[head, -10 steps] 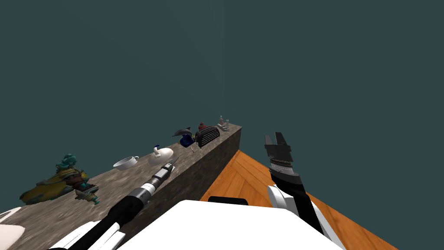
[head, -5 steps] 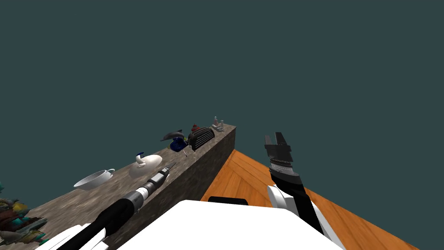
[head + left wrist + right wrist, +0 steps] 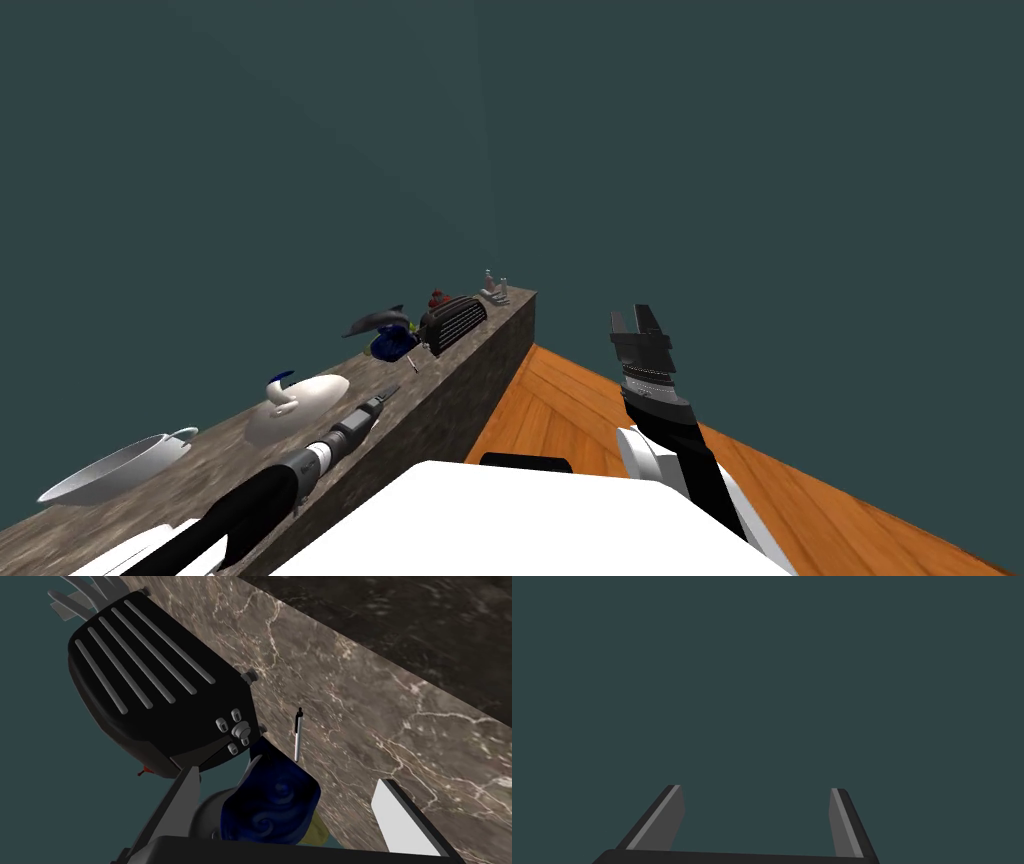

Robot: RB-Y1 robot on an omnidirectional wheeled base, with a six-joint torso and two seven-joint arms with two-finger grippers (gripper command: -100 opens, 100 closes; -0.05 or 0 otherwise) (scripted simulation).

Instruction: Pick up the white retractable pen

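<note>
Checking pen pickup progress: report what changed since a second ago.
My base moved along the counter toward the toaster and the white pen, carrying the left gripper along, fingers open, short of the pen. Nothing grasped. The right gripper stayed raised and open; the things on the counter stayed put.

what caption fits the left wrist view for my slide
Open left hand over a brown marbled counter, white pen lying just ahead, beside a black toaster and blue pot.
</note>
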